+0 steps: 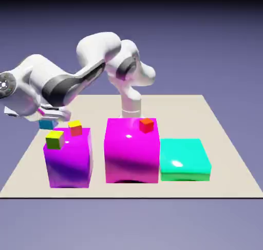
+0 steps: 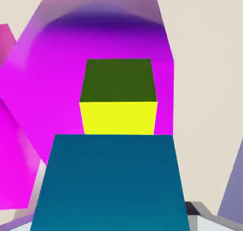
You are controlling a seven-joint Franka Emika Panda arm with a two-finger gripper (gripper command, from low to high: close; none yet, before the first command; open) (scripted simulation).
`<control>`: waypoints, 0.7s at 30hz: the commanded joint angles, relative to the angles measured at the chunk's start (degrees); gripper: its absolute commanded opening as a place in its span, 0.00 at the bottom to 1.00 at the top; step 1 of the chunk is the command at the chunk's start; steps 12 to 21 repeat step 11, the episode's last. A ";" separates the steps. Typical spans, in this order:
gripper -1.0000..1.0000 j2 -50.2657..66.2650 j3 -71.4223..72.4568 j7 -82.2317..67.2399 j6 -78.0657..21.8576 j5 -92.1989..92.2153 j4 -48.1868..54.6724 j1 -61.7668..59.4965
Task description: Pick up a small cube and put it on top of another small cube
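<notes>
The blue cube [image 2: 110, 185] is gripped in the nearly closed hand [image 1: 53, 113]; placement on another small cube remains.

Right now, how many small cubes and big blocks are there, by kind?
Small cubes: 4 (blue, orange, yellow, red)
Big blocks: 3 (purple, magenta, turquoise)
Total: 7
</notes>
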 commanded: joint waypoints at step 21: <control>1.00 -5.26 -0.58 1.10 8.74 -1.34 -14.43 3.67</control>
